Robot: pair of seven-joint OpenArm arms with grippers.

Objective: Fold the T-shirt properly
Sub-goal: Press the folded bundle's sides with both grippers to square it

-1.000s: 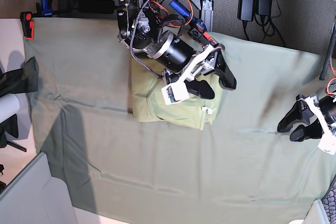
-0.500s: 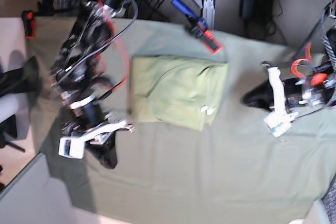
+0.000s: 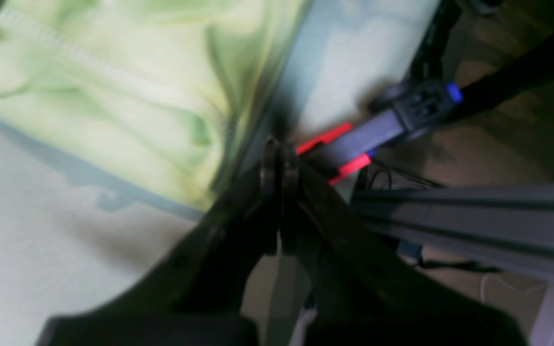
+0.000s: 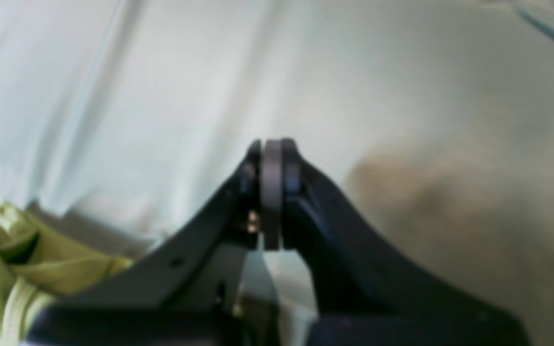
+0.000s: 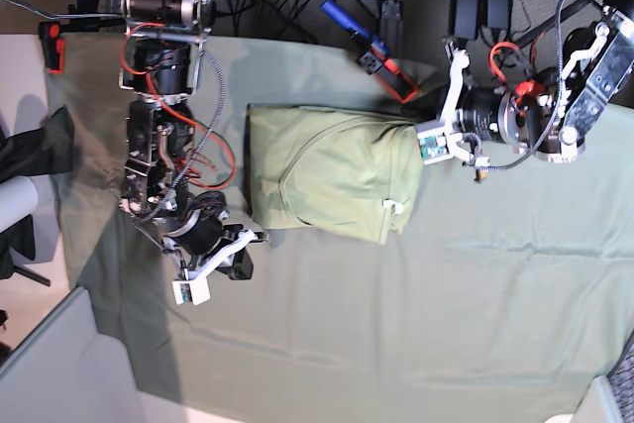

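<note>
The light yellow-green T-shirt (image 5: 332, 175) lies folded into a rectangle on the grey-green table cloth (image 5: 396, 324), its white neck tag (image 5: 392, 208) near its lower right corner. My left gripper (image 5: 424, 124) is shut and sits at the shirt's upper right corner. In the left wrist view the gripper (image 3: 277, 166) is over the cloth (image 3: 41, 216), right beside the shirt's edge (image 3: 113, 96). My right gripper (image 5: 238, 260) is shut and empty, low over the cloth just off the shirt's lower left corner. In the right wrist view the gripper (image 4: 270, 158) is over bare cloth (image 4: 161, 72) and a shirt corner (image 4: 22, 269) shows at lower left.
A blue and red clamp (image 5: 376, 52) grips the table's far edge behind the shirt, close to my left gripper; it also shows in the left wrist view (image 3: 354, 139). A red and black clamp (image 5: 52, 47) sits at the far left corner. A dark cloth (image 5: 40, 151) hangs at the left edge.
My right arm has left the top of the shirt and swung to its lower left corner. My left arm has come in from the far right to the shirt's upper right corner.
</note>
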